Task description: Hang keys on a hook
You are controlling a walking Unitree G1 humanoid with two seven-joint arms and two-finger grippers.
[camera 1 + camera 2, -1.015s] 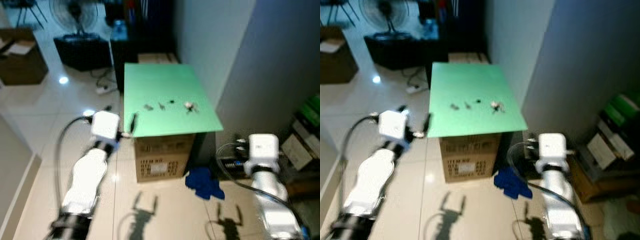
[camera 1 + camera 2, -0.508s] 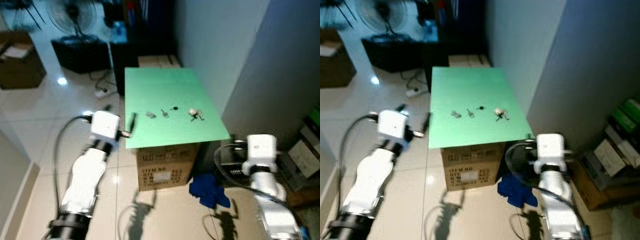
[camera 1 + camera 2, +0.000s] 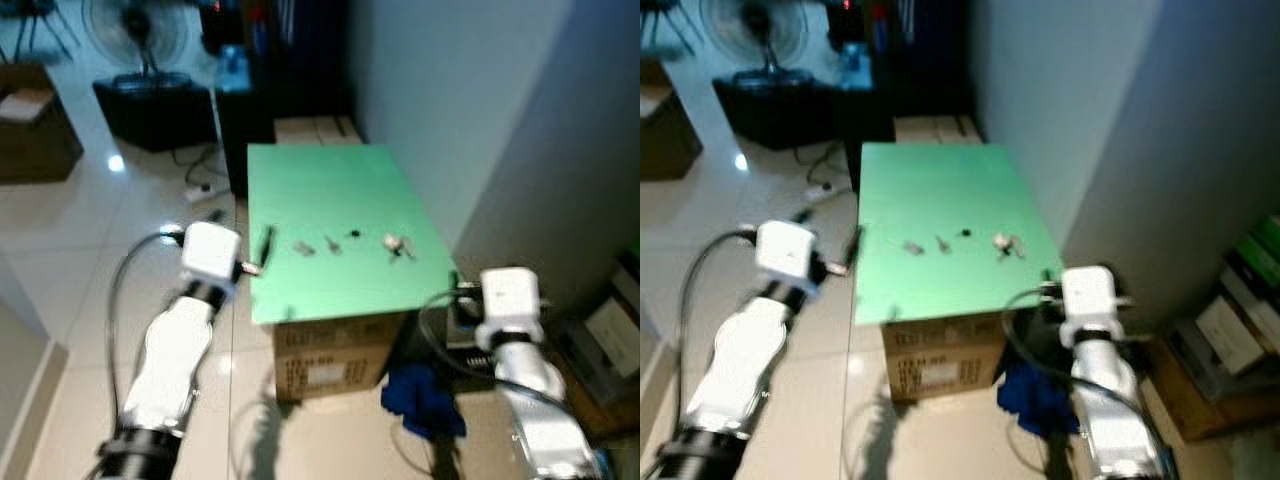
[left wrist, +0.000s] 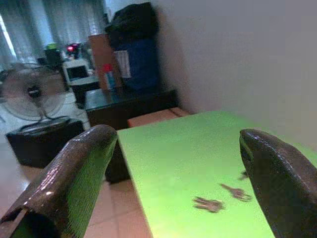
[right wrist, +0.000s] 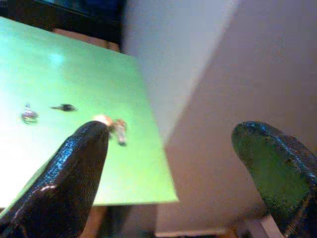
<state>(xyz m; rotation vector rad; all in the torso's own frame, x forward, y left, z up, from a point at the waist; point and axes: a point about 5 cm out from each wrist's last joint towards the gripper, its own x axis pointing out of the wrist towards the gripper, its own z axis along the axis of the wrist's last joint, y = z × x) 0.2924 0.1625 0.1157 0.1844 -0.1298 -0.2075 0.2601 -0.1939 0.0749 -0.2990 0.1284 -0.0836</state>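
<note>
A green board (image 3: 330, 200) lies on a cardboard box (image 3: 335, 365). Several small keys lie in a row on it: a bunch with a pale tag (image 3: 397, 243), a dark piece (image 3: 354, 234) and two grey keys (image 3: 331, 244) (image 3: 302, 247). My left gripper (image 4: 178, 139) is open and empty at the board's left edge, level with the keys (image 4: 208, 203). My right gripper (image 5: 173, 134) is open and empty by the board's front right corner, facing the wall past the board's right edge.
A grey wall (image 3: 450, 100) runs along the board's right side. A blue cloth (image 3: 420, 400) lies on the floor by the box. A fan (image 3: 135, 30), a dark cabinet (image 3: 280, 70) and a brown box (image 3: 35, 125) stand behind. Boxes (image 3: 615, 330) sit at the right.
The whole picture has shifted, so the camera has moved nearer the box. My right gripper now sits closer to the board's front right corner. The keys lie as before.
</note>
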